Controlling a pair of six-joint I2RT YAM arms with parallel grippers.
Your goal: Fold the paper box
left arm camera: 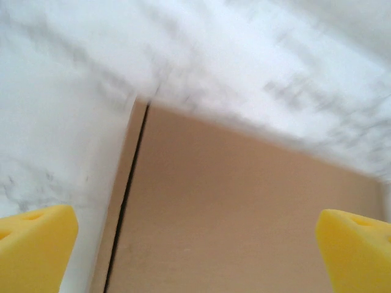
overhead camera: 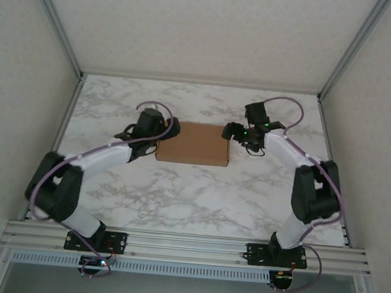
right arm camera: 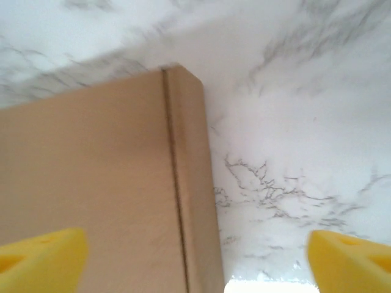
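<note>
Left gripper [overhead camera: 167, 134], jaws apart, at nine o'clock of flat paper box [overhead camera: 194, 144]; right gripper [overhead camera: 231, 136], likewise apart, at three.

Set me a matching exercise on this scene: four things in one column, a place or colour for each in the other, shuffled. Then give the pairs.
1. paper box
2. left hand
3. right hand
4. table

A. white marble pattern
B. open, at the box's right edge
C. plain brown, lying between the two arms
D. open, at the box's left edge

Pairs: 1-C, 2-D, 3-B, 4-A
</note>
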